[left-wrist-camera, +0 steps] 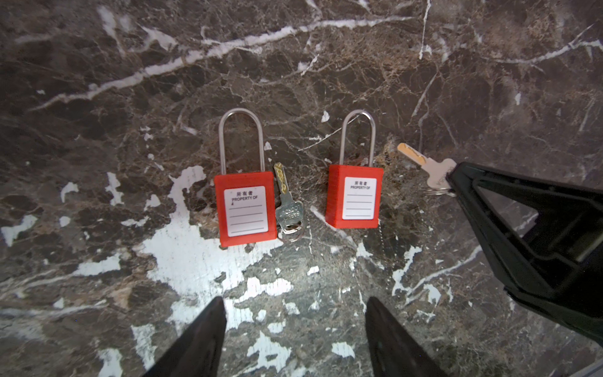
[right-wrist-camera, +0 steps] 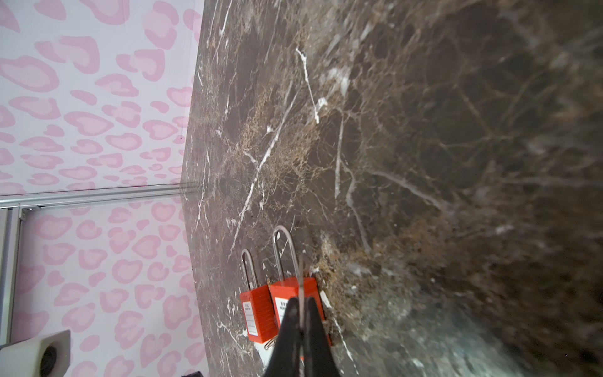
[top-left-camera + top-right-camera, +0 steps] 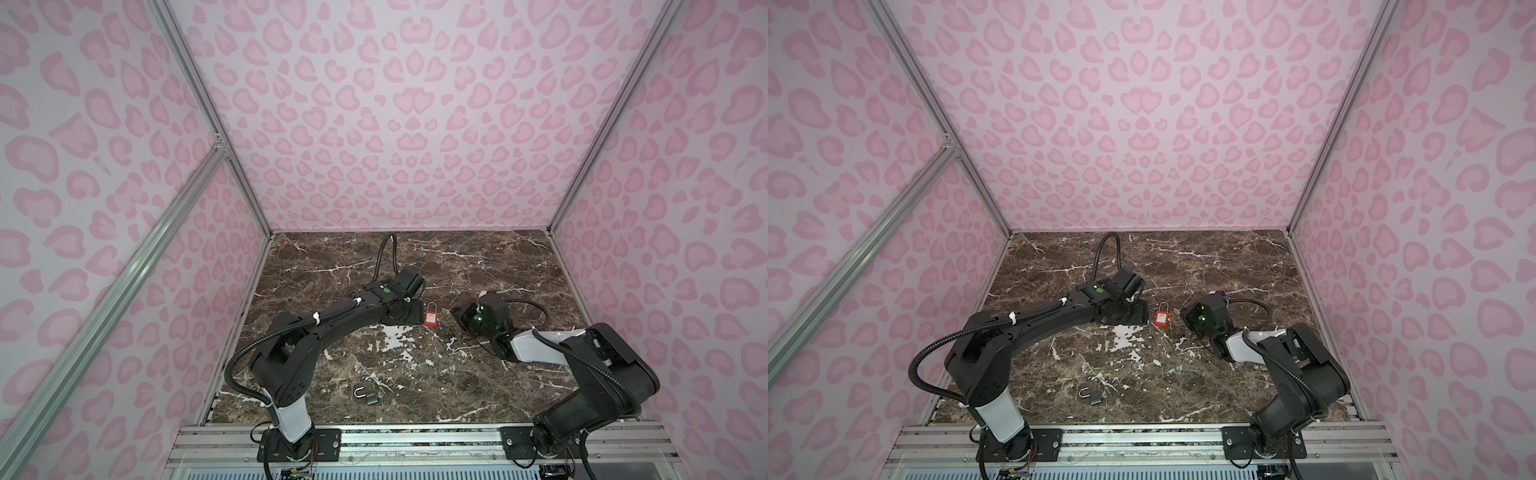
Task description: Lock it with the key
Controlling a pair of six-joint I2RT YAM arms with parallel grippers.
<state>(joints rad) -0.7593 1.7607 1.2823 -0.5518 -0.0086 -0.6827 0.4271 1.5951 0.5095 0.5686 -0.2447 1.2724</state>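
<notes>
Both top views: dark brown marble-look desk [image 3: 457, 266] with white veins, pink leopard-print walls [image 3: 415, 124] all round, and the black left arm [image 3: 332, 320] and right arm [image 3: 536, 347] reaching in. Only one red plastic padlock [image 3: 431, 319] with a tall steel shackle shows here, lying flat between the two arm tips. One small grey metal padlock [image 3: 368, 395] sits well apart near the front edge. The left wrist view sorts out the count: two red padlocks, side by side but apart, both flat, each with a white label and a long rounded shackle. There are also two flat silver keys on rings. The second red padlock [image 1: 244, 212] has the loose key [image 1: 287, 202] lying just beside its body. The left fingers [image 1: 205, 342], black tapered wedges, are spread wide with nothing between them, short of both padlocks. The right fingers [image 1: 502, 258] are clenched on the head of the held key [image 1: 424, 163]. Its blade points towards the nearer padlock's shackle without touching it. Right wrist view: those fingers are pinched tight, the key shows edge-on as a thin metal strip, and both red padlocks lie just beyond the tips. Can't tell if the blade touches anything there.
</notes>
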